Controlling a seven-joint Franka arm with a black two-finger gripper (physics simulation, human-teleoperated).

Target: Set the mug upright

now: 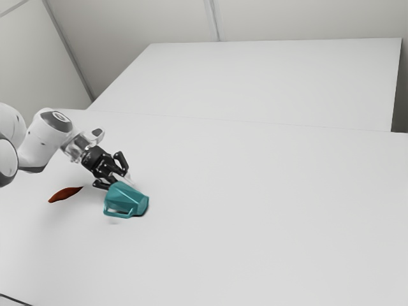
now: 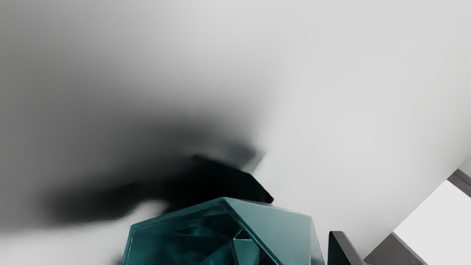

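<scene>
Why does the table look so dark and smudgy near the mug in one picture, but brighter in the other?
In the wrist view, a broad shadow meets the mug, nearly black there, fading softly into grey; one mug facet looks pale, another dark. In the exterior view, the table looks evenly lit, with a faint grey patch near the mug's handle.

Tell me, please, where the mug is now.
Toward the exterior view's left, the teal mug is tilted at the jaws, near the reddish-brown leaf-shaped thing.
</scene>
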